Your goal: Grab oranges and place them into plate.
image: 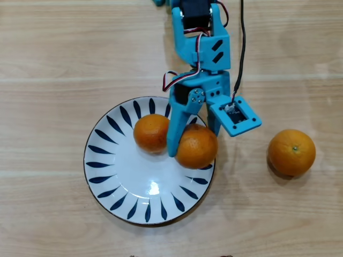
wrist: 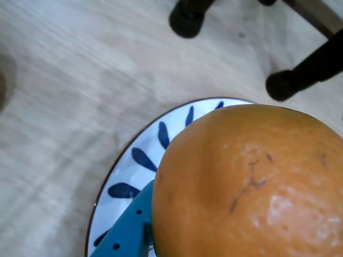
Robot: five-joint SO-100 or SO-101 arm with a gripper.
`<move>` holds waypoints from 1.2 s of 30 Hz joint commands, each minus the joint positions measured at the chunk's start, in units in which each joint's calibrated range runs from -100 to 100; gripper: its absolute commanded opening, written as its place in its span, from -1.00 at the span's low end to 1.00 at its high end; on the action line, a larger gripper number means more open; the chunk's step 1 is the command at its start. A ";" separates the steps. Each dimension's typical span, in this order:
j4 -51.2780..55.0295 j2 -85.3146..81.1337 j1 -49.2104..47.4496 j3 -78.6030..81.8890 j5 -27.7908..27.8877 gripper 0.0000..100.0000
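Your overhead view laid out the whole scene: the plate (image: 115, 176) sat on the pale wooden table (image: 53, 53), with one orange (image: 150, 132) resting inside it near the upper rim and a second orange (image: 197, 146) over the plate's right edge, pinched in the gripper (image: 194, 142). A third, larger orange (image: 291, 152) with a green stem dot lay on the table well to the right, apart from the plate.

Your wrist view gave none of that spread. The held orange (wrist: 252, 187) filled most of it, its dimpled skin marked with a thin dark scratch, and behind it you could see only a slice of the plate's blue-stroked rim (wrist: 136, 176), one blue finger (wrist: 126, 230) against the fruit's lower left, and dark legs of a stand (wrist: 187, 16) on the table beyond, which the overhead view did not show.

Your blue arm (image: 201, 43) reached down from the top edge in the overhead view, wrist pointed toward the plate, one finger lying between the two oranges and the other on the held fruit's far side.
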 commanded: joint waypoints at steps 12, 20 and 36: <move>-8.10 0.53 -0.61 4.24 -4.26 -0.24; -7.58 0.03 -1.82 4.24 -4.63 -0.02; 25.17 -2.00 -20.69 -25.64 -6.98 -0.40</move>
